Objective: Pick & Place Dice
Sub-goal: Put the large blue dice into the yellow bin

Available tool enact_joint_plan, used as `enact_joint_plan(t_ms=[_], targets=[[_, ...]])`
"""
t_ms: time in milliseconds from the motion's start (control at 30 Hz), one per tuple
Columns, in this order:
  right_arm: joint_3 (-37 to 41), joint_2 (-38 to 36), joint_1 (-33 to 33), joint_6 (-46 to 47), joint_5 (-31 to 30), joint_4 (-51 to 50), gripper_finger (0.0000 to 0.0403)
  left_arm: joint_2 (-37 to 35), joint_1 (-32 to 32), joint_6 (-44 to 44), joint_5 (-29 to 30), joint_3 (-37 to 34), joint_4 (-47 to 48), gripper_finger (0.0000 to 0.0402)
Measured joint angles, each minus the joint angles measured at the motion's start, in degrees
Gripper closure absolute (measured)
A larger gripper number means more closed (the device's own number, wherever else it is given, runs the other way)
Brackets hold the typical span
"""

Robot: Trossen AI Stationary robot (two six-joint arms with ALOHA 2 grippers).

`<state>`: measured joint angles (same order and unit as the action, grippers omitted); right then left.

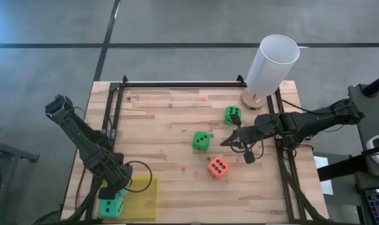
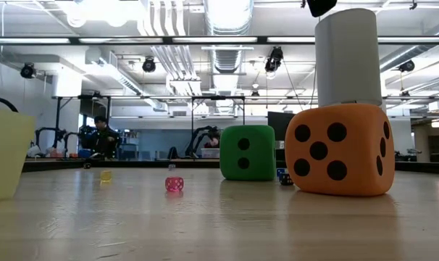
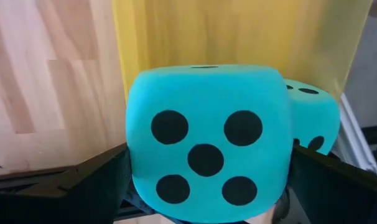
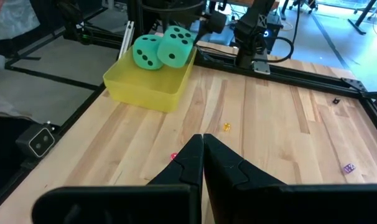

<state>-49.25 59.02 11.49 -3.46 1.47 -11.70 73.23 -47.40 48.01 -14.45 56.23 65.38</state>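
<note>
My left gripper is open around a teal die above the yellow tray at the table's near left corner. A second teal die lies in the tray beside it. Two green dice and the orange-red die rest on the wood in the right half of the table. My right gripper is shut and holds nothing. It hovers between the two green dice. The white cylinder stands on a round wooden base at the far right. My left gripper has the teal die between its two fingers, one on each of two opposite side faces. The five-pip face is turned toward the wrist. In the right wrist view the die sits tilted between the fingers, above the tray's rim.
A black metal frame borders the wooden table top. Several tiny coloured dice are scattered on the wood, among them a pink one and a yellow one. Bare wood lies between the tray and the green dice.
</note>
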Motion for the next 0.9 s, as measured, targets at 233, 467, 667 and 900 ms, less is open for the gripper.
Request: enact_joint_plan(t_ms=[233, 467, 667, 900], targets=[[0.0, 0.0, 0.0, -0.1, 0.0, 0.0, 0.0394, 0.0, 0.0, 0.0, -0.6, 0.0, -0.3, 0.0002], [0.0, 0.0, 0.0, -0.1, 0.0, 0.0, 0.0394, 0.0, 0.0, 0.4, -0.6, 0.0, -0.2, 0.0002], [0.0, 0.0, 0.0, -0.1, 0.0, 0.0, 0.0394, 0.0, 0.0, 0.4, -0.6, 0.0, -0.3, 0.0004], [0.0, 0.0, 0.0, 0.0, 0.0, 0.0, 0.0394, 0.0, 0.0, 0.4, -0.6, 0.0, -0.8, 0.0004]])
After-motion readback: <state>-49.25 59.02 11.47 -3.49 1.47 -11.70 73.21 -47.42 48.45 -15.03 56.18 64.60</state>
